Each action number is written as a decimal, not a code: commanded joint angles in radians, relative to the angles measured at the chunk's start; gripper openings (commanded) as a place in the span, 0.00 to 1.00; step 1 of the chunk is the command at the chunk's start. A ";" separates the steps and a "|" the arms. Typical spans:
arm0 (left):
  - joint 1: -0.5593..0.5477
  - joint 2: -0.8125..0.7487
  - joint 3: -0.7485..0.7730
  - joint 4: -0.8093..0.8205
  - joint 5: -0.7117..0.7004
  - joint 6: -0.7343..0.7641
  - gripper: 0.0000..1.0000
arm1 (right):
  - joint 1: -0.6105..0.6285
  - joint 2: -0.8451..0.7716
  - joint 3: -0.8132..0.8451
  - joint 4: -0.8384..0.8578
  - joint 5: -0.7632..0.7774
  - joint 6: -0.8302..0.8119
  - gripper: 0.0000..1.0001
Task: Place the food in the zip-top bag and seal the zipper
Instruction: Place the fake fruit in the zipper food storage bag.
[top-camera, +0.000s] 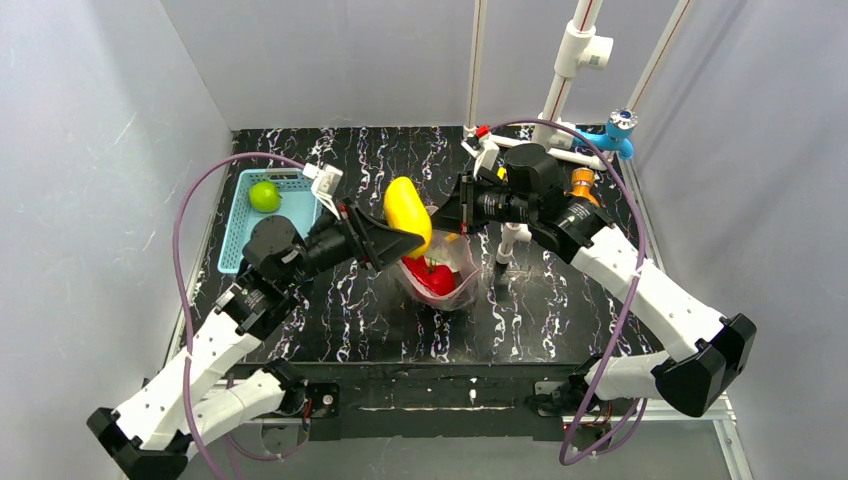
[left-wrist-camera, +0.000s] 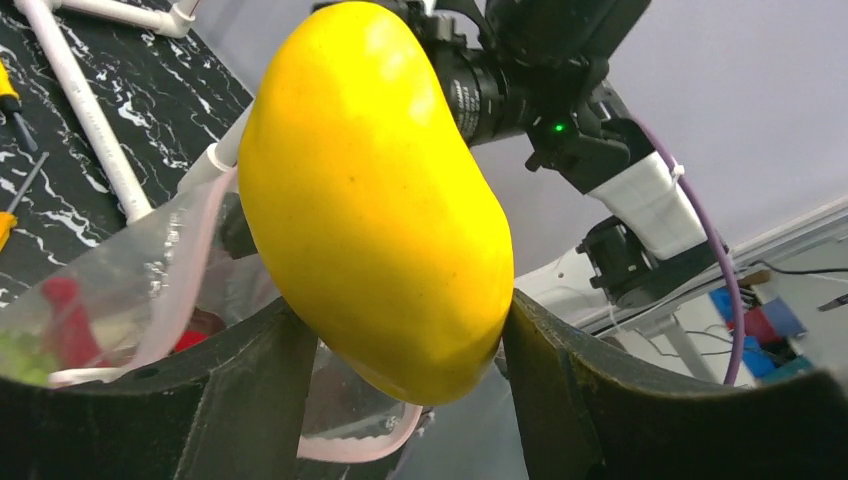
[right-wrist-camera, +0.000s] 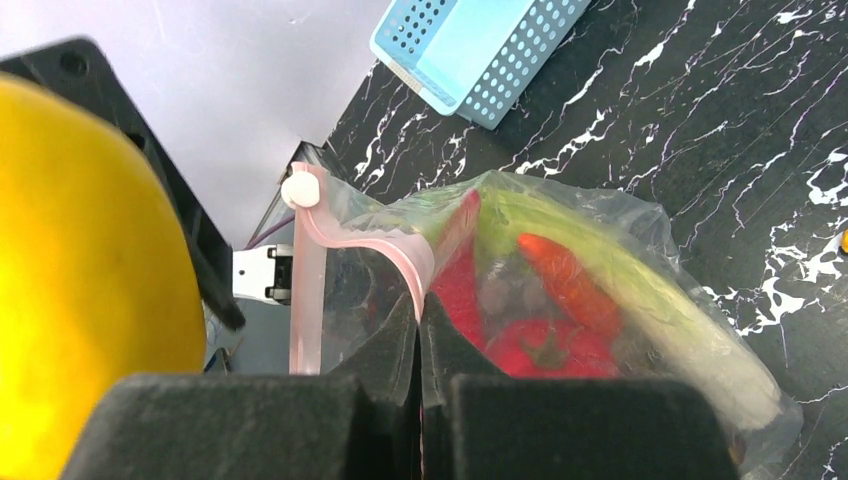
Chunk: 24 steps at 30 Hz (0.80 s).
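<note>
Three seen inside: leek (right-wrist-camera: 640, 290), chili (right-wrist-camera: 565, 275), pepper (right-wrist-camera: 530, 350) in your bag (top-camera: 440, 280).
Left pincer (left-wrist-camera: 405, 340): pinching yellow fruit (top-camera: 408, 215) above it.
Right pincer (right-wrist-camera: 420, 330): clamped on zipper (right-wrist-camera: 360, 245).
Remaining: green fruit (top-camera: 264, 196) far left, sealing.

Black, white-veined bench (top-camera: 340, 330). At 10 o'clock by the left edge: light blue slotted basket (top-camera: 240, 235). At centre: zip-top bag (top-camera: 445, 292), its bottom apparently down on the bench. White pipe stand (top-camera: 508, 250) toward 3 o'clock of it, orange-handled tool (top-camera: 583, 186) at 2 o'clock.
</note>
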 joint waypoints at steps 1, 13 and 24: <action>-0.164 0.010 0.027 -0.023 -0.260 0.133 0.07 | 0.000 -0.055 0.006 0.090 0.010 0.035 0.01; -0.445 0.085 0.046 -0.152 -0.715 0.352 0.48 | 0.000 -0.053 -0.003 0.115 -0.005 0.037 0.01; -0.446 0.097 0.099 -0.241 -0.693 0.361 0.90 | 0.001 -0.053 -0.012 0.127 -0.022 0.036 0.01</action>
